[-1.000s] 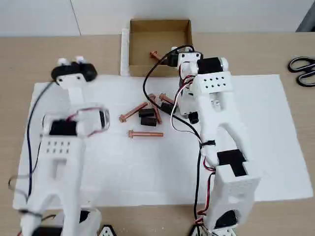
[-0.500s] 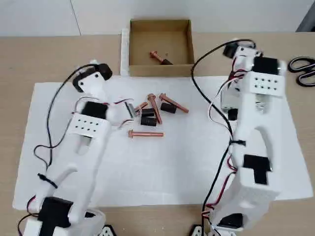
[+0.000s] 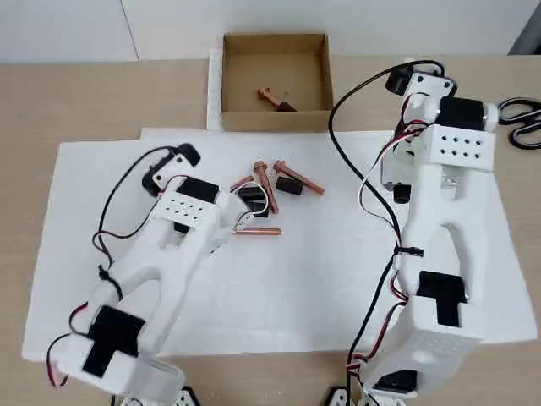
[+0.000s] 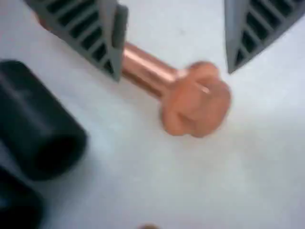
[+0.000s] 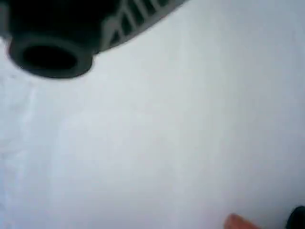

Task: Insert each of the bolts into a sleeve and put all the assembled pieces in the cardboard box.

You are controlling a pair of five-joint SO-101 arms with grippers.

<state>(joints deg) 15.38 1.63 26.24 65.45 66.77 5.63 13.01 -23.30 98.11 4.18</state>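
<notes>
A cardboard box [image 3: 275,41] at the back holds one assembled bolt with sleeve [image 3: 275,98]. Copper bolts [image 3: 264,182] and black sleeves [image 3: 252,194] lie clustered on the white sheet in front of it. One bolt [image 3: 260,230] lies apart, nearer me. My left gripper [image 3: 233,225] is open and low over this bolt [image 4: 190,100], one finger on each side of its shaft near the head. Beside that bolt lies a black sleeve [image 4: 38,138]. My right gripper [image 3: 397,188] hangs to the right of the cluster, shut on a black sleeve [image 5: 50,55] held by a grey finger [image 5: 138,19].
The white foam sheet [image 3: 279,288] covers most of the table. A white strip [image 3: 215,89] leans on the box's left side. Scissors [image 3: 520,118] lie at the far right edge. A copper bolt tip [image 5: 240,222] shows beneath the right gripper.
The left arm swung right and lowered onto the lone bolt. The right arm moved away from the cluster to the right with the sleeve, then held still.
</notes>
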